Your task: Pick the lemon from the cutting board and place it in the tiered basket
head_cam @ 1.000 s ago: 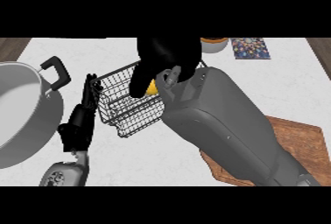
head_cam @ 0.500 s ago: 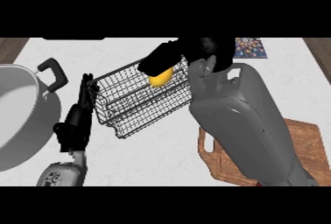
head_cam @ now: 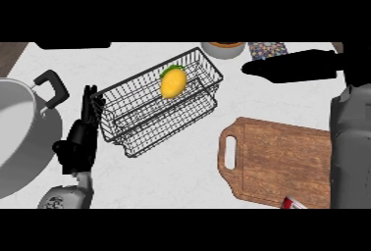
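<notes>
The lemon (head_cam: 172, 83) lies in the far part of the wire tiered basket (head_cam: 138, 122), with the right hand (head_cam: 293, 67) off to its right, flat, fingers straight and holding nothing, the bare cutting board (head_cam: 279, 164) nearer, and the left hand (head_cam: 81, 137) resting open beside the basket's left edge, next to a grey pot (head_cam: 18, 132).

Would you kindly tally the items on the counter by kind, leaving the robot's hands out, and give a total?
Fruit: 1, the yellow lemon
Wire baskets: 1, the black tiered basket
Boards: 1, the brown wooden cutting board
Cookware: 1, the grey metal pot with a black handle
Bowls: 1, the pale round bowl
Mats: 1, the colourful patterned mat
Total: at least 6
</notes>
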Controlling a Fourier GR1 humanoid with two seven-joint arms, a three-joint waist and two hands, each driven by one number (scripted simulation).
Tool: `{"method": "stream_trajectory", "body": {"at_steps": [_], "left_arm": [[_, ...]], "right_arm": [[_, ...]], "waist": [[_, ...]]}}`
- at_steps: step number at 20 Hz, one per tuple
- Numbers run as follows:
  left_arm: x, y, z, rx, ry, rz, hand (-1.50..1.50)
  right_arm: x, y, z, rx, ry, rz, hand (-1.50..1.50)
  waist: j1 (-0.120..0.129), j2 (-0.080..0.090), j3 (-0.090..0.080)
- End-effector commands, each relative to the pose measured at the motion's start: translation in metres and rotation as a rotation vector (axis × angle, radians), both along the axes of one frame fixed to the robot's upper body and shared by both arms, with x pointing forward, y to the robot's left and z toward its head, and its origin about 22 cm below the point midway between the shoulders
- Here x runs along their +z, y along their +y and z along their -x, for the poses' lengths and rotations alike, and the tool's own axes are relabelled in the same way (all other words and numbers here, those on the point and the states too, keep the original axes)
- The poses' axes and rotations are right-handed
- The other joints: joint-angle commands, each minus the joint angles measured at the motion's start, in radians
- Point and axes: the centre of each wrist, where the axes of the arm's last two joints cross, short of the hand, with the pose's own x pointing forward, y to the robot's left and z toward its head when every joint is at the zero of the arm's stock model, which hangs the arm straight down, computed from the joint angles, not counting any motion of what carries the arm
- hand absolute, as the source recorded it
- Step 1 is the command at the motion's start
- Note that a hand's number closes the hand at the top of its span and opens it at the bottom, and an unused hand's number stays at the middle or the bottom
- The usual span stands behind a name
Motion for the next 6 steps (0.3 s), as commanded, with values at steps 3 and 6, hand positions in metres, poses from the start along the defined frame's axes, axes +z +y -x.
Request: {"method": "stream_trajectory", "body": {"at_steps": [3,6], "left_arm": [[-0.004,0.004,0.004,-0.035,0.009,0.006,0.0],[0.002,-0.004,-0.006,-0.015,0.004,0.004,0.0]], "right_arm": [[-0.017,-0.098,0.052,-0.062,-0.005,-0.064,-1.5],[-0.048,-0.13,0.085,-0.001,0.024,-0.083,-1.5]], "waist": [[0.003,0.004,-0.001],[-0.017,0.004,0.001]]}}
